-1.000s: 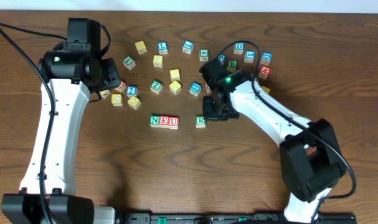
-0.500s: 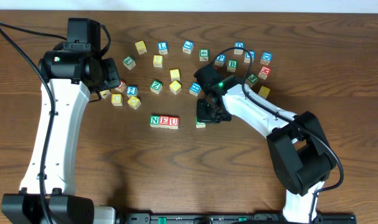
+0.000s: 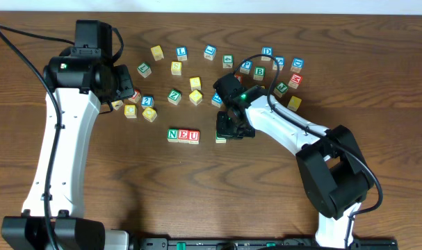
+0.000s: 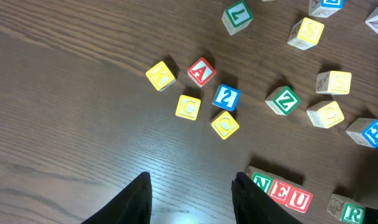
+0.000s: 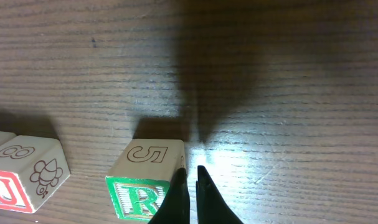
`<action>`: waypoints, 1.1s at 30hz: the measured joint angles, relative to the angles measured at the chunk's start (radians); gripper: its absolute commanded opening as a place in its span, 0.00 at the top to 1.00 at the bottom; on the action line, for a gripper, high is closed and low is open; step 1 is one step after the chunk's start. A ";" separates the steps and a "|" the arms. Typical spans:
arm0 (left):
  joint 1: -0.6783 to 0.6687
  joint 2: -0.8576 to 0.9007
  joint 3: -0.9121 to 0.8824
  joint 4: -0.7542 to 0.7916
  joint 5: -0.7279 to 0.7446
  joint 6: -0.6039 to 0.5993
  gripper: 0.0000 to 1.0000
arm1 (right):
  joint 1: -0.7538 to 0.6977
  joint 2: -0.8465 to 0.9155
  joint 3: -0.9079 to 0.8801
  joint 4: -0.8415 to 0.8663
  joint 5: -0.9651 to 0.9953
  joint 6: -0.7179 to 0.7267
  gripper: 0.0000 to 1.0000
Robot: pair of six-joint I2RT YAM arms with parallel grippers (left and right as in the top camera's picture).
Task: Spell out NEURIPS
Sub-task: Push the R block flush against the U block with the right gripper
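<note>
Against the right edge of the R cube [image 5: 148, 180], the right tool [image 5: 190, 180] is closed on nothing. R lies just apart from the N-E-U row [image 3: 183, 135]; I, P, S are not yet placed. Farther off, the left tool [image 4: 192, 196] hangs open, empty.

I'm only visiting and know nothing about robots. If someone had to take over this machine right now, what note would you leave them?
Left gripper: open, empty, hovering.
Right gripper: shut, holding nothing, tips at the R cube on the side away from U.
Done: N, E and U stand in a row.
R cube sits to the right of U, with a gap between them.
Left: slide R up against U, then add I, P and S. A yellow S cube lies farther back; I and P not spotted.
</note>
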 measured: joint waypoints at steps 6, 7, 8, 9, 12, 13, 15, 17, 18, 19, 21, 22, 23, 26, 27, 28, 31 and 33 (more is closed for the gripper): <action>0.000 0.000 0.000 0.000 0.000 0.000 0.58 | 0.004 0.000 0.000 0.026 -0.003 0.015 0.99; 0.000 0.000 0.000 0.000 0.000 0.000 0.58 | 0.008 0.000 0.000 0.031 -0.002 0.016 0.99; 0.000 0.000 0.000 0.000 0.000 0.000 0.58 | 0.011 0.000 0.000 0.035 -0.003 0.017 0.99; 0.000 0.000 0.000 0.000 0.000 0.000 0.58 | 0.017 0.000 0.000 0.037 -0.003 0.018 0.99; 0.000 0.000 0.000 0.000 0.000 0.000 0.58 | 0.030 0.000 0.000 0.039 -0.005 0.018 0.99; 0.000 0.000 0.000 0.000 0.000 0.000 0.58 | 0.032 0.000 0.000 0.040 -0.006 0.018 0.99; 0.000 0.000 0.000 0.000 0.000 0.000 0.58 | 0.032 0.000 0.000 0.040 -0.008 0.019 0.99; 0.000 0.000 0.000 0.000 0.000 0.000 0.58 | 0.032 0.000 0.000 0.040 -0.008 0.020 0.99; 0.000 0.000 0.000 0.000 0.000 0.000 0.58 | 0.032 0.000 0.000 0.040 -0.008 0.022 0.99; 0.000 0.000 0.000 0.000 0.000 0.000 0.58 | 0.032 0.000 -0.001 0.040 -0.008 0.024 0.99; 0.000 0.000 0.000 0.000 0.000 0.000 0.58 | 0.032 0.000 -0.004 0.040 -0.008 0.030 0.99; 0.000 0.000 0.000 0.000 0.000 0.000 0.58 | 0.032 0.000 -0.006 0.040 -0.009 0.032 0.99; 0.000 0.000 0.000 0.000 0.000 0.000 0.58 | 0.032 0.000 -0.009 0.040 -0.011 0.034 0.99; 0.000 0.000 0.000 0.000 0.000 0.000 0.58 | 0.032 0.000 -0.017 0.034 -0.018 0.038 0.99; 0.000 0.000 0.000 0.000 0.000 0.000 0.58 | 0.032 0.000 -0.018 0.033 -0.019 0.039 0.99; 0.000 0.000 0.000 0.000 0.000 0.000 0.58 | 0.032 0.000 -0.018 0.033 -0.020 0.040 0.99; 0.000 0.000 0.000 0.000 0.000 0.000 0.58 | 0.032 0.000 -0.018 0.033 -0.027 0.042 0.99; 0.000 0.000 0.000 0.000 0.000 0.000 0.58 | 0.032 0.000 -0.018 0.034 -0.031 0.042 0.99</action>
